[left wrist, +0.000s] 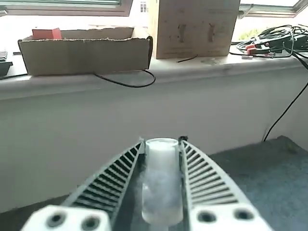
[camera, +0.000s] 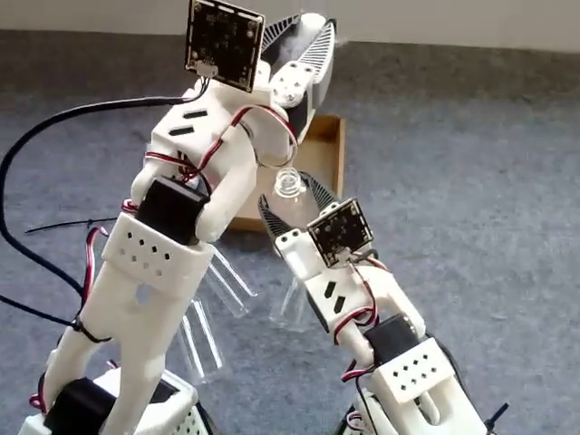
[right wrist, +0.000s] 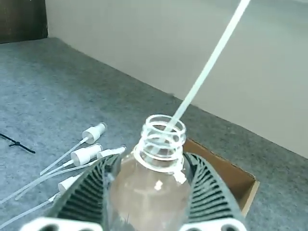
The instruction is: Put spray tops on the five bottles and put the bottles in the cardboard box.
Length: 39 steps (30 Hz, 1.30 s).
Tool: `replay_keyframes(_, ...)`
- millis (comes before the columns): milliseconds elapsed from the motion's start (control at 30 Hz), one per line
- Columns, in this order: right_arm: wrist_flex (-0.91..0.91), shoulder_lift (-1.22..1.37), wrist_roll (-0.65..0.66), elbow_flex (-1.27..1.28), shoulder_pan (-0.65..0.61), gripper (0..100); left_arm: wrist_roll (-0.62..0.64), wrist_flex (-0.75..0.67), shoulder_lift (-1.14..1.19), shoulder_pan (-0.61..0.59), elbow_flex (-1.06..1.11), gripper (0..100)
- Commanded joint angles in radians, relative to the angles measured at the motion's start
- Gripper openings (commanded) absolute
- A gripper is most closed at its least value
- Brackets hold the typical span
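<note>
The right gripper (right wrist: 154, 162) is clenched round the shoulders of a clear plastic bottle (right wrist: 151, 192). The bottle stands upright between the ribbed fingers, its threaded neck open at the top. A thin white dip tube (right wrist: 207, 72) slants down from above and its lower end passes into the bottle's mouth. How deep it goes past the neck is hard to make out through the clear wall.

In the high view, the left gripper (camera: 304, 45) is raised above and behind the bottle. In its own wrist view it grasps the frosted cap of a spray top (left wrist: 161, 183), pinched between both fingers.

Between the arms on the grey carpet (camera: 471, 181) lie what look like more clear bottles (camera: 222, 290), close to the arm bases.

Just beyond the held bottle sits the cardboard box (right wrist: 238, 180), open side up on the carpet.

Off to one side of the held bottle, spare spray tops (right wrist: 86, 154) lie in a loose cluster with their tubes trailing, and a black cable tie (right wrist: 17, 143) lies well apart from them.

Farthest back, the left wrist view shows a pale wall under a windowsill (left wrist: 192, 67).
</note>
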Motion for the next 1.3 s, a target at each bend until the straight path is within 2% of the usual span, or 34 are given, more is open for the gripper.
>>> replay_keyframes(0, 0.001, -0.013, -0.021, -0.019, 0.031, 0.5, 0.008, 0.075, -0.022, 0.021, -0.013, 5)
replay_keyframes(167, 0.002, -0.013, -0.048, -0.019, 0.056, 0.5, 0.008, 0.173, -0.114, 0.021, 0.033, 5)
replay_keyframes(400, 0.002, -0.013, -0.049, -0.018, 0.054, 0.5, 0.003, 0.189, -0.219, 0.056, 0.176, 6)
replay_keyframes(533, 0.002, -0.013, -0.048, -0.016, 0.054, 0.5, 0.003, 0.19, -0.228, 0.082, 0.242, 11)
replay_keyframes(767, 0.002, -0.013, -0.048, -0.016, 0.058, 0.5, 0.003, 0.272, -0.231, 0.074, 0.252, 12)
replay_keyframes(1033, 0.002, -0.013, -0.048, -0.015, 0.058, 0.5, 0.006, 0.434, -0.231, 0.074, 0.111, 20)
replay_keyframes(1267, 0.002, -0.015, -0.048, -0.015, 0.054, 0.5, 0.002, 0.423, -0.213, 0.018, -0.047, 20)
